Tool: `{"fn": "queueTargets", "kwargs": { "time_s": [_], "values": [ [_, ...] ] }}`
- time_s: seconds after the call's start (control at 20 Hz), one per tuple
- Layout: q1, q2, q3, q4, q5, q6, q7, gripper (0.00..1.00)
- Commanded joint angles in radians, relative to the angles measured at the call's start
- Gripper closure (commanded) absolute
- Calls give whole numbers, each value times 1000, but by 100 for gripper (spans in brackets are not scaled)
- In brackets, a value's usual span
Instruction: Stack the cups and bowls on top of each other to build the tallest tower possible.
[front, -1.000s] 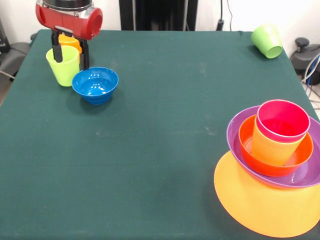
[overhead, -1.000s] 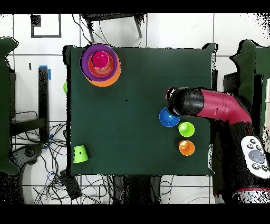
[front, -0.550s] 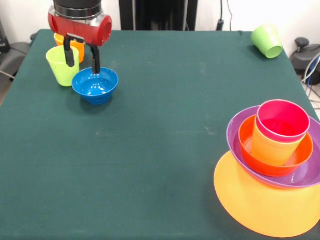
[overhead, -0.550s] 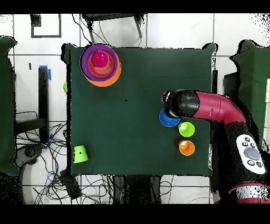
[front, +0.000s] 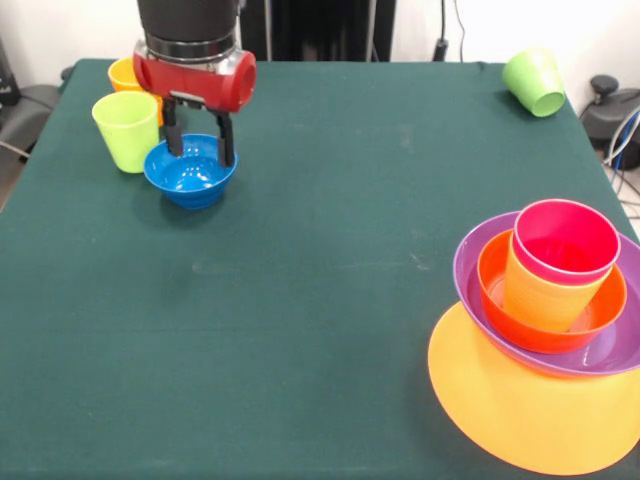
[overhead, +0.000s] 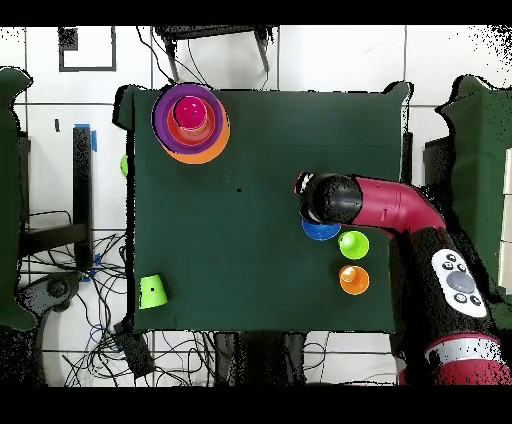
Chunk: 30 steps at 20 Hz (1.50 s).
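I see the black two-fingered gripper spread wide over the small glossy blue plastic bowl, holding nothing. The lime green plastic tumbler stands at the bowl's ten o'clock. The nested multicolour tower sits at the table's four o'clock.

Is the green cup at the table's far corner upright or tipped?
Tipped. The green cup lies on its side, its open mouth facing away in the front view.
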Motion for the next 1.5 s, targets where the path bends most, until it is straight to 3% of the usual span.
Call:
{"fn": "queueTargets", "kwargs": {
  "time_s": [0.05,0.4,0.7,1.2,1.5],
  "values": [
    [44,77,88,56,5,-81,26,0],
    [75,113,54,15,-29,-124,27,0],
    [113,122,-31,5,-53,-135,64,0],
    [244,129,-246,10,-64,-224,189,0],
    [319,131,-353,-15,-47,-259,187,0]
  ]
}}
